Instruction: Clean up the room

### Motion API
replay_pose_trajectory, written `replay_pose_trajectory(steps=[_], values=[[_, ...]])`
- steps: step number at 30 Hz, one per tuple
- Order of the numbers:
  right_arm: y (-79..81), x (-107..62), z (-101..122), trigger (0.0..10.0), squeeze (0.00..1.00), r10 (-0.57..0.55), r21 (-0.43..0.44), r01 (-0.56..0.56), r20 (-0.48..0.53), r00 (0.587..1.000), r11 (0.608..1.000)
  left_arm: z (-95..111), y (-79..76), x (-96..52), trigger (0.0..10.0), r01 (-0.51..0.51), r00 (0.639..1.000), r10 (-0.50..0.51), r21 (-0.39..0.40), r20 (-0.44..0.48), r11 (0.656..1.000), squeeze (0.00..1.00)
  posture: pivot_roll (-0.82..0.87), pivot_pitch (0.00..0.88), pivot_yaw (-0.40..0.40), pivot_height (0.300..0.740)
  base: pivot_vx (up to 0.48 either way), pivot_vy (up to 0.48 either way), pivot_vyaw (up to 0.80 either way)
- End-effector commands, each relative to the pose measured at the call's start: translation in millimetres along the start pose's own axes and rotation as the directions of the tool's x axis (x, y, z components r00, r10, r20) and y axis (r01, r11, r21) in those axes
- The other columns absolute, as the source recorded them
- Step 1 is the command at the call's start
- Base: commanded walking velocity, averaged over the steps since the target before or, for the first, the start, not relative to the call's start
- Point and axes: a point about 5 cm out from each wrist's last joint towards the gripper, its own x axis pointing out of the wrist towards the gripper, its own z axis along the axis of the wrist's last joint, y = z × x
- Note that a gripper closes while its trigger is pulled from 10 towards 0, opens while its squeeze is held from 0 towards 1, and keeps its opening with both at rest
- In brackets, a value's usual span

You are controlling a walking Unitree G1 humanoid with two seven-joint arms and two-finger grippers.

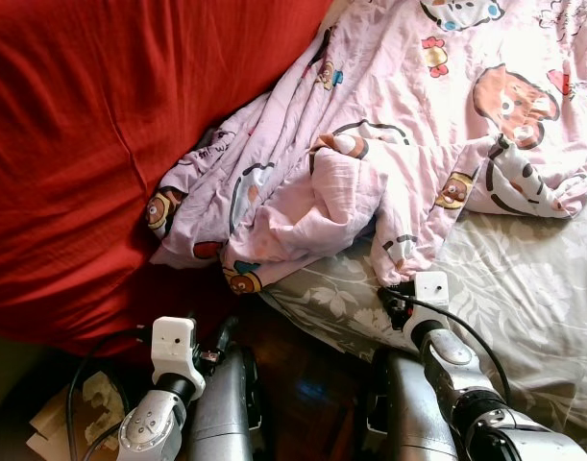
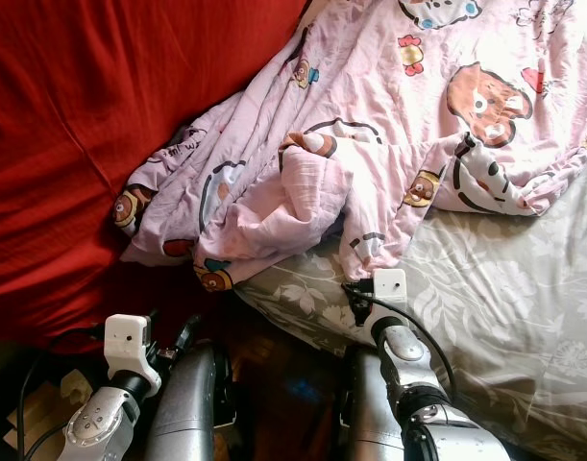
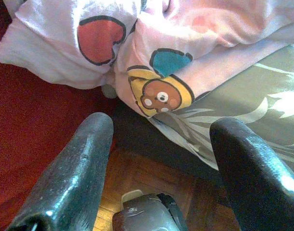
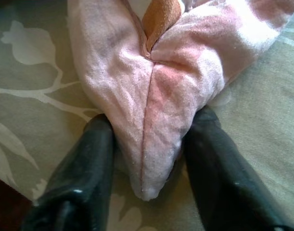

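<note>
A pink blanket printed with cartoon bears lies crumpled across the bed, over a grey floral sheet. At the bed's near edge, my right gripper is open around a folded corner of the blanket; both black fingers stand apart at its sides. My left gripper hangs open over the gap beside the bed, with nothing between its fingers. A bear-printed blanket corner lies just ahead of it, untouched.
A large red cover bulges on the left, against the blanket. Dark wooden floor shows between the bed edge and my silver legs. Some paper or cardboard lies on the floor at the lower left.
</note>
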Motion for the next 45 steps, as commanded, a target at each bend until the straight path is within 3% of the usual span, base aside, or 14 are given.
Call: replay_pose_trajectory(steps=[1, 16, 25, 32, 37, 41, 42, 45], values=[[6.4, -5.2, -21, 0.0, 0.00, 0.018, 0.009, -0.017, -0.074, 0.997, 1.000, -13, 5.0, -6.1, 10.0, -0.019, 0.998, 0.019, -0.002, -0.056, 1.000, 0.00, 0.20, 0.351, 0.054, 0.596, 0.000, 0.000, 0.00], [-3.6, -5.5, -13, 0.0, 0.00, -0.054, 0.035, 0.055, -0.018, 0.998, 0.998, -12, 5.3, 9.5, 10.0, -0.016, 0.999, 0.016, 0.001, -0.048, 1.000, 0.00, 0.17, 0.295, 0.051, 0.596, 0.000, 0.000, 0.00], [-11.7, -10.1, -8, 0.0, 0.00, -0.089, 0.078, 0.082, 0.089, 0.992, 0.994, -16, 7.3, 19.2, 10.0, -0.025, 0.998, 0.025, -0.006, -0.058, 1.000, 0.00, 0.13, 0.252, 0.035, 0.596, 0.000, 0.000, 0.00], [-34.0, -20.7, 2, 0.0, 0.00, -0.186, 0.123, 0.162, 0.218, 0.958, 0.979, -26, 8.6, 27.3, 10.0, -0.038, 0.996, 0.037, -0.013, -0.080, 0.999, 0.00, 0.09, 0.217, 0.021, 0.596, 0.000, 0.000, 0.00], [-30.8, -23.5, 2, 0.0, 0.00, -0.157, 0.097, 0.137, 0.248, 0.956, 0.986, -34, 7.3, 29.0, 10.0, -0.039, 0.993, 0.036, -0.022, -0.111, 0.999, 0.00, 0.08, 0.204, 0.016, 0.596, 0.000, 0.000, 0.00], [-18.8, -24.5, -3, 0.0, 0.00, -0.075, 0.057, 0.062, 0.250, 0.965, 0.996, -45, 8.1, 29.4, 10.0, -0.046, 0.986, 0.041, -0.024, -0.163, 0.999, 0.00, 0.08, 0.198, 0.014, 0.596, 0.000, 0.000, 0.00], [-16.8, -24.6, -4, 10.0, 0.00, -0.065, 0.050, 0.054, 0.245, 0.967, 0.997, -49, 10.0, 28.7, 10.0, -0.058, 0.982, 0.051, -0.032, -0.182, 0.998, 0.00, 0.08, 0.195, 0.014, 0.596, 0.000, 0.000, 0.00], [-14.1, -25.1, -4, 10.0, 0.00, -0.052, 0.064, 0.037, 0.253, 0.966, 0.997, -55, 14.1, 26.5, 10.0, -0.093, 0.974, 0.079, -0.055, -0.214, 0.994, 0.00, 0.08, 0.195, 0.014, 0.596, 0.000, 0.000, 0.00]])
